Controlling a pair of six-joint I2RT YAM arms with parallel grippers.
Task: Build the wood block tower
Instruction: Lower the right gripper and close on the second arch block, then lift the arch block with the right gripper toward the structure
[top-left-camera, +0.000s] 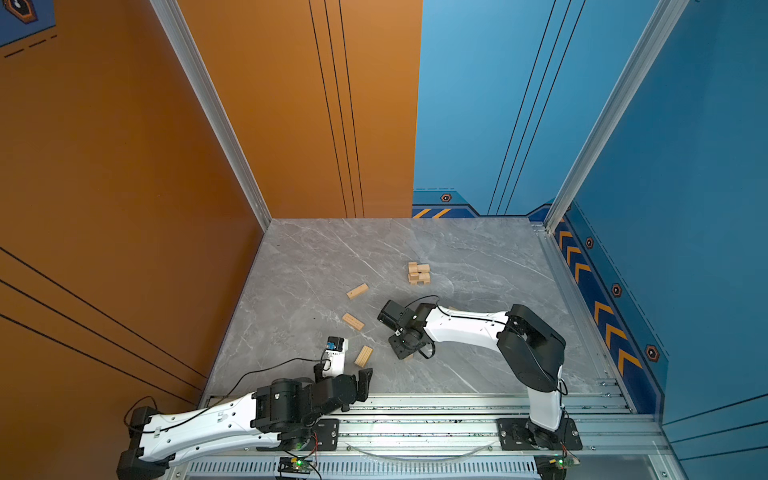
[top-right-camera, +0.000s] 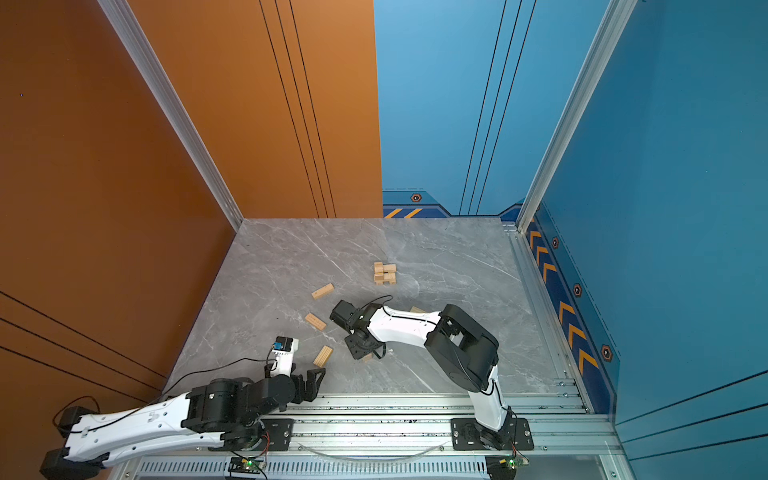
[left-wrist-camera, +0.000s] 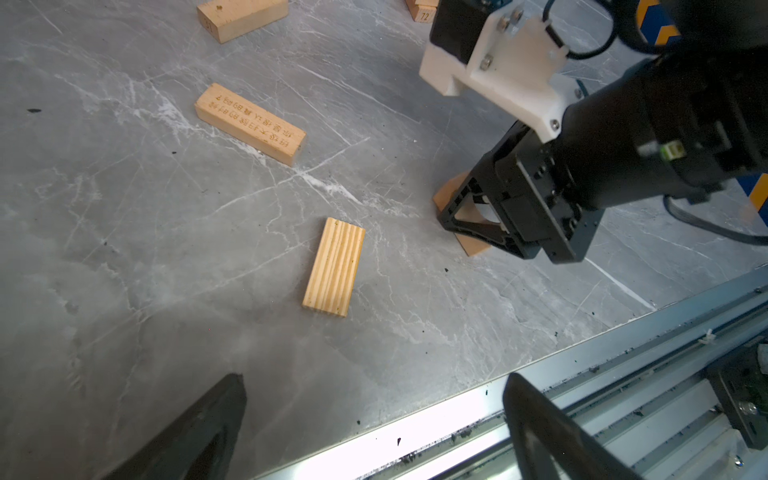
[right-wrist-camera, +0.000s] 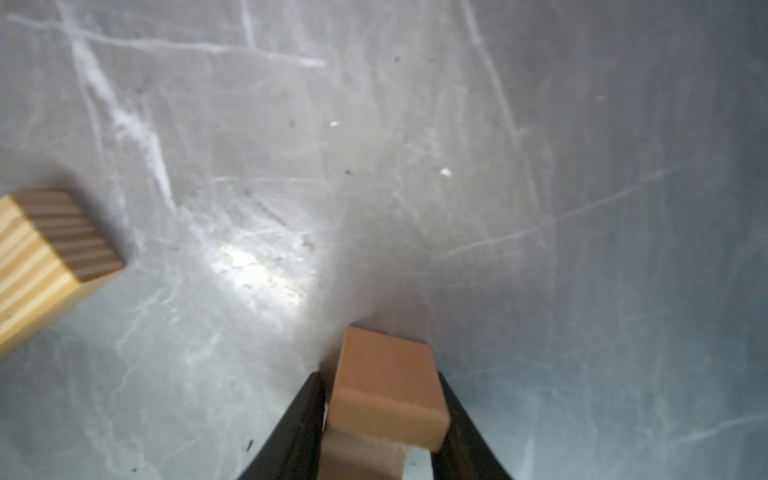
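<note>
Item: right end effector part open around 1 wood block on table, near front. Also: left end effector spread. Partial tower stands well apart, rearward. Handling: lift straight, keep level, lower gently.

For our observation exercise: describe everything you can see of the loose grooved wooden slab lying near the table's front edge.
The grooved slab is a flat, pale tan rectangle that looks like wood, with parallel grooves running lengthwise along its top face. It lies flat on the grey marbled table, grooves up, angled to the front edge. Nothing else touches it.
</note>
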